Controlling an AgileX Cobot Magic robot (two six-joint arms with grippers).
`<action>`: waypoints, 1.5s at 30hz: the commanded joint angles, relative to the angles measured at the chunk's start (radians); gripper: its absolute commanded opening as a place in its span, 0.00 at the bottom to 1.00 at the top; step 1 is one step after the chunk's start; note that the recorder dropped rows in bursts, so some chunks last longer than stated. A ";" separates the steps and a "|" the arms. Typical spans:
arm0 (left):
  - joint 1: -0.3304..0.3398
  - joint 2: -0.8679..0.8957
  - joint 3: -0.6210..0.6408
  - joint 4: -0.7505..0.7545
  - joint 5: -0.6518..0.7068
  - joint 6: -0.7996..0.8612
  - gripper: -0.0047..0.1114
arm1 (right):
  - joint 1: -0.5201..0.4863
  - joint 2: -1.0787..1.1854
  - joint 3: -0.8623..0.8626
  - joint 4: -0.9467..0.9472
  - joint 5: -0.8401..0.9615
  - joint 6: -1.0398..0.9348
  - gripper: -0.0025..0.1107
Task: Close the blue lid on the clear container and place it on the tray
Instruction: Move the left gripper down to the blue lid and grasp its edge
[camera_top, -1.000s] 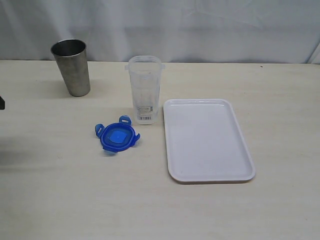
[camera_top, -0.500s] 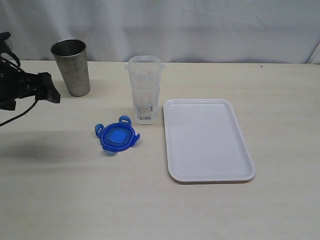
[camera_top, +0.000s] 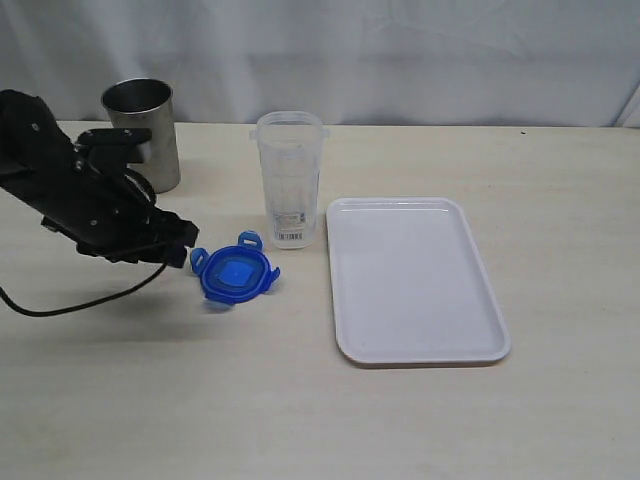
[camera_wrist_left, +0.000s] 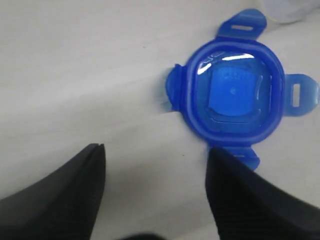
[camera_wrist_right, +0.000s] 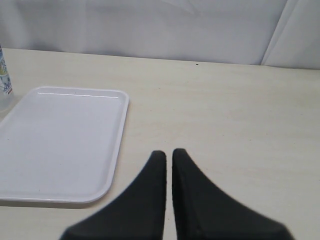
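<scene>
The blue lid (camera_top: 235, 275) lies flat on the table, left of and in front of the clear container (camera_top: 289, 180), which stands upright and uncovered. The white tray (camera_top: 415, 285) lies bare to the container's right. My left gripper (camera_top: 187, 240) hovers low just left of the lid. In the left wrist view it (camera_wrist_left: 155, 149) is open with only bare table between its fingers; the lid (camera_wrist_left: 232, 92) lies just beyond the tips, and one finger (camera_wrist_left: 235, 190) overlaps a lid tab. My right gripper (camera_wrist_right: 169, 152) is shut and empty, over the table beside the tray (camera_wrist_right: 60, 140).
A tapered steel cup (camera_top: 148, 135) stands at the back left, behind my left arm. A black cable (camera_top: 70, 305) trails from that arm onto the table. A white curtain closes off the back. The right arm is outside the exterior view.
My left arm has swung in from the left edge and come down beside the blue lid. Lid, container, cup and tray have not moved.
</scene>
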 joint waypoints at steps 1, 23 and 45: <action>-0.031 0.041 -0.007 -0.033 -0.080 0.018 0.52 | -0.007 -0.004 0.003 -0.005 -0.001 -0.001 0.06; -0.054 0.147 -0.007 -0.138 -0.217 0.111 0.51 | -0.007 -0.004 0.003 -0.005 -0.001 -0.001 0.06; -0.107 0.159 -0.018 -0.270 -0.336 0.132 0.30 | -0.007 -0.004 0.003 -0.005 -0.001 -0.001 0.06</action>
